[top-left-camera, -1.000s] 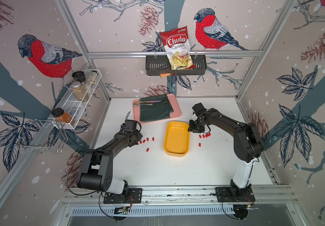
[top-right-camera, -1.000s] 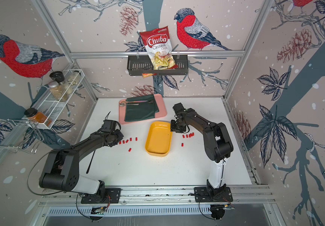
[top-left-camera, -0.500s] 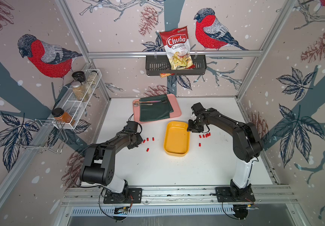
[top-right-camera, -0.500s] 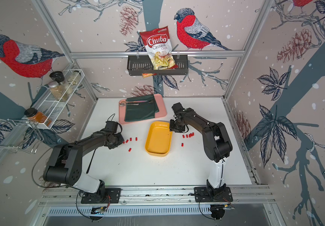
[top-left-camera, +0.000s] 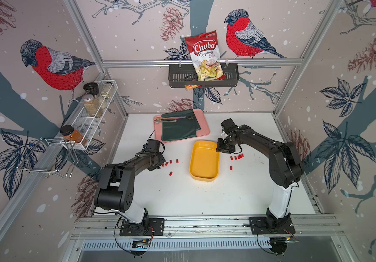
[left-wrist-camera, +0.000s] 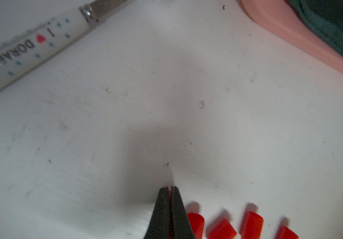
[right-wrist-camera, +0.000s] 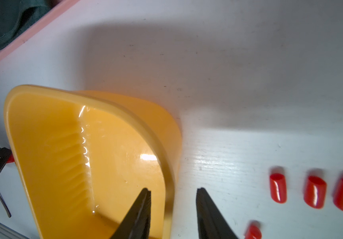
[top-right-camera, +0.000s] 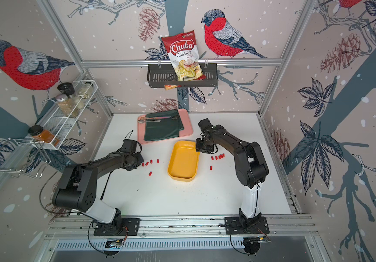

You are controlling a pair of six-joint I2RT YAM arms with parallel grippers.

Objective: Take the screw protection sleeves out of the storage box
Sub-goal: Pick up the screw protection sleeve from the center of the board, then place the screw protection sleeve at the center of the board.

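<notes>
Left jaws: together, low over the desk (top-left-camera: 194, 197). A red sliver shows between them; grip unconfirmed. Left sleeves (top-left-camera: 170, 161): on the desk in a row running from those jaws toward the box, the nearest just beside them. Box (top-left-camera: 204, 162): no sleeve visible inside. Right jaws: apart, straddling the box's rim, one inside and one outside. Right sleeves (top-left-camera: 235, 157): on the desk beyond the outer jaw. Judgement: box appears emptied.

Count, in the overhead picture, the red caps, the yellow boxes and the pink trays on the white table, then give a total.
Red caps: 11
Yellow boxes: 1
Pink trays: 1
Total: 13
</notes>
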